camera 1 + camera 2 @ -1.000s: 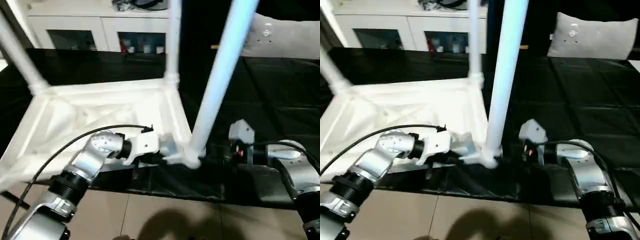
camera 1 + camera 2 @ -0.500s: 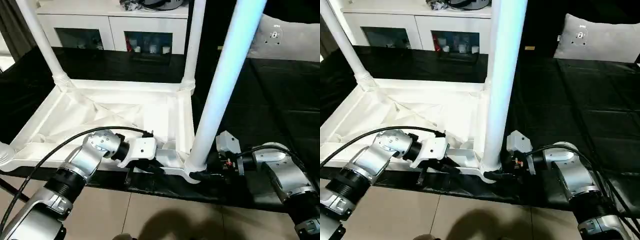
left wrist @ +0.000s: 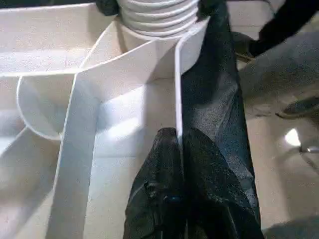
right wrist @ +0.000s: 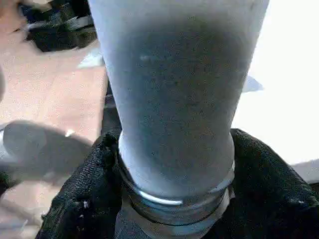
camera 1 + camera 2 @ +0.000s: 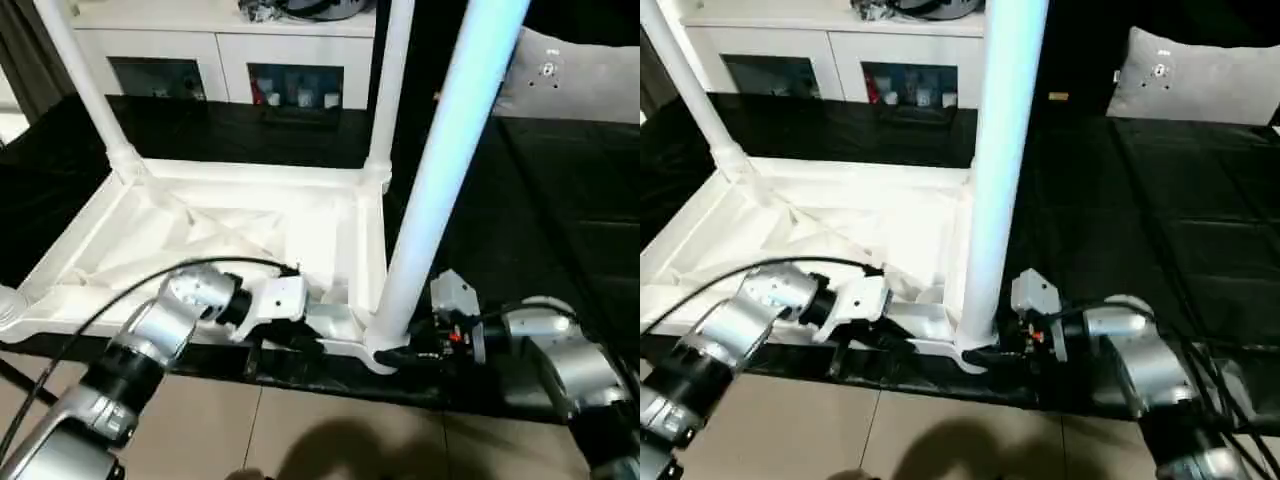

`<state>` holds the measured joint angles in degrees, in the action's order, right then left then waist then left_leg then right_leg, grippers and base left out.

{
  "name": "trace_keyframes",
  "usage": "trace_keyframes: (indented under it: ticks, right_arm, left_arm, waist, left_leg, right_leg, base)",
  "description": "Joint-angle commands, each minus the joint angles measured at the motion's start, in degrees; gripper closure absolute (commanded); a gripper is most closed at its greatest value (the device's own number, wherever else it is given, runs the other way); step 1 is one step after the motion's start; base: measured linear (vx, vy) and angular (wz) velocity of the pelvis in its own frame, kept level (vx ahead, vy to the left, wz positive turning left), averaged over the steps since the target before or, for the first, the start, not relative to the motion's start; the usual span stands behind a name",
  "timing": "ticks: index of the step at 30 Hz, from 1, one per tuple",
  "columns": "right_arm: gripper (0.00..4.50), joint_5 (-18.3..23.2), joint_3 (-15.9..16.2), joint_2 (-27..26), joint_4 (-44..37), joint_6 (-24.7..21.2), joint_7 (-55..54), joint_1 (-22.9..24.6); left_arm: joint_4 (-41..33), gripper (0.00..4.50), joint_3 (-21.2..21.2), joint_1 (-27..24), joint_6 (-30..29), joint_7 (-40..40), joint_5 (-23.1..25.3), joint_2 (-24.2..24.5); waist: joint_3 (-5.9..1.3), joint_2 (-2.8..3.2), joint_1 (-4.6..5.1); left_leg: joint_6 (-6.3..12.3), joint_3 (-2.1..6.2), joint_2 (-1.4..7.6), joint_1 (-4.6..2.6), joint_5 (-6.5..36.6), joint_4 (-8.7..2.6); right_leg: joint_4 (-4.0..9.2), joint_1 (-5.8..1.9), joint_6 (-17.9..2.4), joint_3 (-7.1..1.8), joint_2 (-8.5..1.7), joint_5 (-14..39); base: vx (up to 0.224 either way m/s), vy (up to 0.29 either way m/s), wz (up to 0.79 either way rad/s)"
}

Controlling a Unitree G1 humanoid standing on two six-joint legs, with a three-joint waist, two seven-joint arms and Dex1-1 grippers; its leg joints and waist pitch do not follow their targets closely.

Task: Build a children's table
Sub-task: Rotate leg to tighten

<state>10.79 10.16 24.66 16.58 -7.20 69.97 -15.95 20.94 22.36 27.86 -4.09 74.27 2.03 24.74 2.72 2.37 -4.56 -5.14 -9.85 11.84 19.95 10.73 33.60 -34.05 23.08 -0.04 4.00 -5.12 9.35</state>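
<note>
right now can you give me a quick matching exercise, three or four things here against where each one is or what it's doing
Things:
1. left gripper
2. right gripper
3. pillow
4. cabinet

States:
A. grey, lying on the black cover at the far right
B. jaws on either side of the base of the nearest leg
C. pinching the near rim of the table top
D. white with glass doors, behind the table

Pairs: 1-C, 2-B, 3-A, 4-D
</note>
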Motion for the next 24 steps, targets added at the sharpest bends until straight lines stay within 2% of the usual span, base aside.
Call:
trace_keyframes:
  ticks: [1,2,3,4,5,6,7,8,9,10,11,12,13,14,15,16,18,19,20,22,24]
  right_arm:
    - [1.77,0.5,0.8,-5.2,0.6,-3.3,-7.5,-1.5]
    - [1.77,0.2,0.1,-7.1,1.6,-4.4,-11.0,-2.2]
    - [1.77,-0.4,-0.9,-9.3,3.3,-4.6,-15.3,-3.3]
    - [1.77,-0.8,-1.8,-11.3,4.7,-5.2,-19.2,-4.3]
    - [1.77,-1.5,-3.3,-15.0,7.8,-5.8,-26.0,-6.5]
    - [1.77,-2.3,-4.0,-16.7,9.6,-6.0,-29.8,-7.8]
    - [1.77,-2.5,-4.1,-17.0,10.1,-6.0,-30.8,-8.2]
    - [1.77,-4.2,-4.6,-19.0,13.1,-6.1,-36.4,-10.1]
    - [1.77,-5.0,-4.8,-19.6,14.2,-6.2,-38.3,-10.7]
    - [1.77,-5.7,-5.3,-20.3,16.1,-5.6,-41.3,-11.7]
    - [1.77,-6.0,-6.1,-21.2,17.8,-5.1,-43.9,-12.4]
    - [1.77,-5.9,-6.1,-21.3,17.9,-5.2,-44.0,-12.5]
    - [1.77,-5.7,-6.3,-21.4,17.9,-4.7,-43.5,-12.4]
    - [1.77,-5.8,-6.5,-21.5,17.9,-4.2,-42.9,-12.4]
    - [1.21,-5.6,-6.9,-21.6,17.7,-3.7,-42.4,-12.2]
    - [1.21,-5.3,-7.5,-21.5,17.4,-2.9,-41.7,-11.9]
    - [1.01,-5.0,-8.2,-20.8,16.7,-1.8,-40.7,-11.2]
    - [0.85,-4.9,-8.3,-20.3,16.2,-1.4,-40.1,-10.8]
    - [0.71,-4.5,-8.5,-19.0,15.3,-0.4,-38.8,-9.8]
    - [0.62,-4.4,-8.3,-18.4,14.9,0.0,-38.2,-9.4]
    - [0.27,-4.0,-8.5,-14.8,13.2,2.1,-34.9,-7.2]
  left_arm:
    - [-2.8,4.50,2.9,-1.4,-4.1,-4.2,-0.4,-5.0]
    - [-3.7,4.50,2.5,-1.6,-6.2,-6.3,-0.1,-6.0]
    - [-4.6,4.50,2.3,-1.8,-8.2,-8.5,0.2,-7.2]
    - [-5.6,4.50,2.0,-2.1,-10.4,-10.4,0.5,-8.4]
    - [-6.5,4.50,1.5,-1.9,-13.4,-15.2,1.8,-11.6]
    - [-6.8,4.50,1.4,-1.7,-15.0,-17.8,2.5,-13.4]
    - [-6.8,4.50,1.3,-1.6,-15.3,-18.5,2.7,-13.9]
    - [-6.4,4.50,0.9,-1.0,-16.9,-22.8,4.0,-16.8]
    - [-6.2,4.50,0.8,-0.7,-17.4,-24.4,4.5,-17.8]
    - [-5.4,4.50,0.6,-0.1,-17.0,-27.1,5.5,-19.3]
    - [-4.6,4.50,0.5,0.6,-16.7,-29.8,6.7,-20.6]
    - [-4.6,4.50,0.5,0.6,-16.7,-30.1,6.7,-20.7]
    - [-4.4,4.50,0.6,0.8,-16.7,-31.0,7.1,-21.2]
    - [-4.6,4.50,0.7,0.8,-17.1,-31.6,7.4,-21.5]
    - [-4.8,4.50,0.7,0.6,-17.5,-31.8,7.7,-21.5]
    - [-5.1,4.50,0.6,0.4,-17.9,-32.0,8.1,-21.3]
    - [-4.8,4.50,0.8,0.2,-17.4,-32.0,9.1,-20.1]
    - [-4.4,4.50,1.0,0.1,-16.9,-32.0,9.7,-19.4]
    - [-3.4,4.50,1.2,0.2,-16.1,-32.3,10.8,-18.1]
    - [-3.0,4.50,1.2,0.2,-15.8,-32.5,11.1,-17.8]
    - [-1.3,4.50,0.7,0.6,-14.4,-31.7,11.3,-16.1]
  waist:
    - [-2.66,-0.84,0.65]
    - [-2.69,-0.85,0.90]
    - [-2.62,-0.89,1.57]
    - [-2.41,-0.69,2.47]
    - [-2.37,-0.73,3.64]
    - [-2.36,-1.18,4.10]
    - [-2.30,-0.79,5.09]
    - [-2.54,-0.34,5.36]
    - [-2.65,-0.20,6.55]
    - [-2.61,-0.13,6.67]
    - [-2.80,0.01,7.20]
    - [-2.93,-0.04,7.22]
    - [-2.90,-0.89,7.26]
    - [-2.78,-0.71,6.99]
    - [-2.78,-0.68,6.96]
    - [-2.73,-0.77,6.98]
    - [-2.82,-0.62,6.85]
    - [-2.84,-0.66,6.65]
    - [-2.87,-0.45,6.39]
    - [-2.99,-0.46,5.95]
    - [-3.08,-0.44,5.36]
  left_leg:
    - [1.76,0.06,0.49,0.01,19.1,-4.28]
    - [1.43,0.14,0.43,-0.03,19.4,-4.26]
    - [0.90,0.31,0.31,-0.07,20.1,-4.23]
    - [0.28,0.71,0.16,0.14,21.1,-4.35]
    - [-0.10,1.02,0.00,0.38,22.8,-4.26]
    - [-0.09,0.98,-0.06,0.38,23.3,-4.14]
    - [-0.11,1.25,-0.27,0.14,24.8,-3.90]
    - [-0.04,1.42,-0.18,-0.09,25.4,-3.89]
    - [0.79,1.98,0.21,1.06,26.0,-4.49]
    - [1.02,2.01,0.35,0.80,27.2,-4.60]
    - [1.34,2.01,0.25,0.13,28.3,-4.30]
    - [1.57,2.03,0.24,-0.09,28.0,-4.27]
    - [2.59,1.71,0.16,0.21,27.0,-4.32]
    - [3.08,1.57,0.05,0.04,26.7,-4.22]
    - [3.25,1.49,0.04,0.06,26.5,-4.19]
    - [3.42,1.52,0.15,0.32,26.1,-4.30]
    - [3.48,1.49,0.23,0.37,25.5,-4.36]
    - [3.60,1.47,0.35,0.39,25.0,-4.43]
    - [3.68,1.38,0.42,0.26,24.9,-4.44]
    - [3.80,1.36,0.54,0.61,23.6,-4.62]
    - [3.88,1.22,0.59,0.51,22.9,-4.55]
  right_leg:
    - [5.64,-2.23,-7.8,-1.57,-2.41,31.7]
    - [5.76,-2.20,-7.0,-1.55,-2.44,33.2]
    - [6.06,-1.93,-5.9,-1.36,-2.45,35.5]
    - [6.36,-1.93,-4.8,-0.90,-2.44,37.7]
    - [6.59,-2.04,-3.6,-0.37,-2.39,39.5]
    - [6.96,-1.90,-3.1,-0.14,-2.32,40.3]
    - [7.57,-1.84,-2.3,0.66,-2.36,41.5]
    - [7.60,-2.03,-2.4,0.91,-2.48,40.8]
    - [7.50,-3.22,-3.1,1.68,-2.63,36.6]
    - [7.86,-3.00,-3.1,1.93,-2.54,36.3]
    - [8.33,-2.60,-4.0,2.03,-2.73,34.4]
    - [8.32,-2.67,-4.9,2.03,-2.84,32.5]
    - [8.35,-2.73,-5.7,1.96,-2.73,31.0]
    - [8.36,-2.47,-5.8,1.95,-2.84,32.0]
    - [8.37,-2.44,-5.8,1.89,-2.90,32.2]
    - [8.30,-2.59,-5.8,1.88,-2.95,32.1]
    - [8.14,-2.60,-6.2,1.71,-2.97,31.1]
    - [7.99,-2.60,-6.6,1.55,-3.03,30.2]
    - [7.95,-2.52,-6.8,1.38,-2.95,29.4]
    - [7.51,-2.81,-7.6,1.15,-2.95,27.4]
    - [7.40,-2.83,-7.7,1.00,-2.95,26.4]
  base:
    - [0.000,0.000,0.00]
    - [0.000,0.000,0.00]
    - [0.000,0.000,0.00]
    - [-0.050,0.010,-0.10]
    - [-0.050,0.010,-0.10]
    - [-0.055,0.024,-0.14]
    - [0.000,0.000,0.00]
    - [0.000,0.000,0.00]
    - [0.000,0.000,0.00]
    - [0.000,0.000,0.00]
    - [0.000,0.000,0.00]
    - [0.000,0.000,0.00]
    - [0.000,0.000,0.00]
    - [0.000,0.000,0.00]
    - [0.000,0.000,0.00]
    - [0.000,0.000,0.00]
    - [0.000,0.000,0.00]
    - [0.000,0.000,0.00]
    - [0.000,0.000,0.00]
    - [0.000,0.000,0.00]
    - [0.000,0.000,0.00]
